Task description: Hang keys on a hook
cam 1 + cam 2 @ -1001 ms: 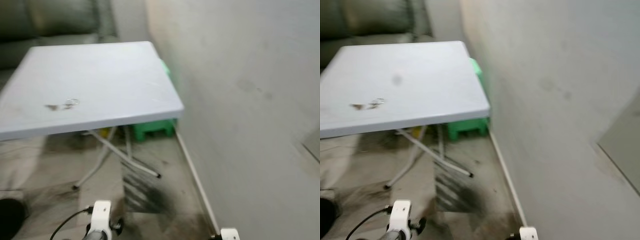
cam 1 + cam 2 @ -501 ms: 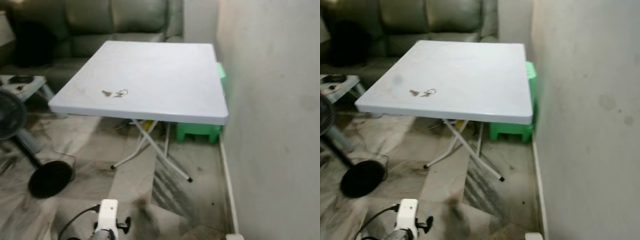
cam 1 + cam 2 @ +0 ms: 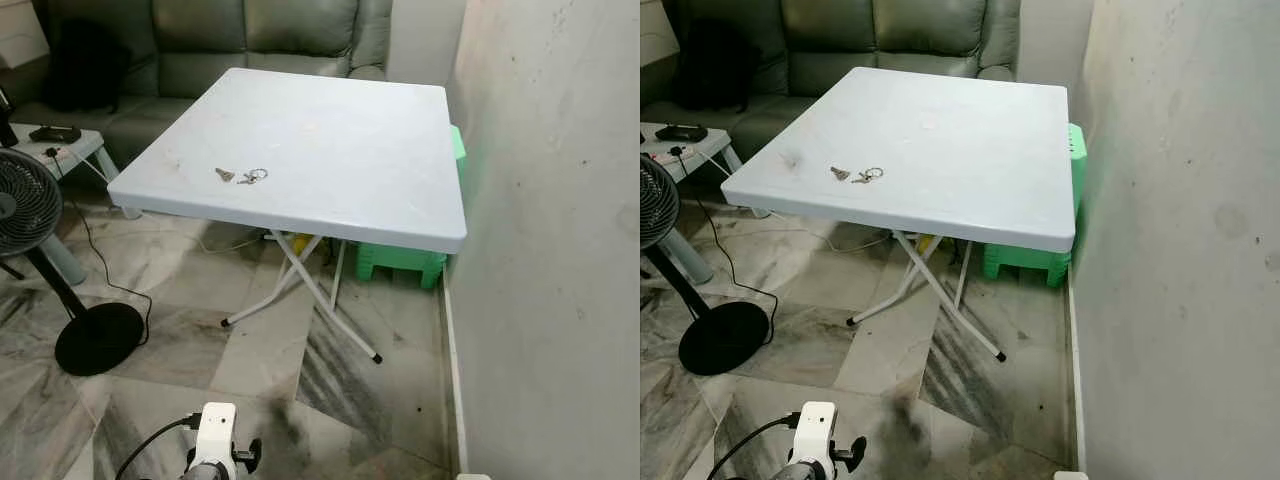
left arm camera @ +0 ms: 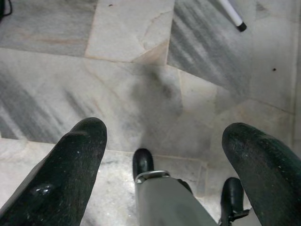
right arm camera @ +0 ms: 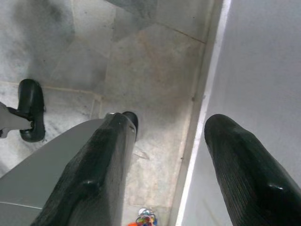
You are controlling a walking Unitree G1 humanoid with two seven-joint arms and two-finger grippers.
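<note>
A small bunch of keys lies near the front left edge of a white folding counter, which stands against a pale wall. The head views take in the counter, the keys and the room. The wrist views look down at the marble floor: the left hand hangs with its two black fingers wide apart and nothing between them; the right hand, close by the wall's skirting, also has its fingers spread and empty. Both hands are well apart from the keys, at or a little above the counter's height. A green stool sits under the counter by the wall. A standing fan is at the left, and a dark sofa lies behind the counter.
</note>
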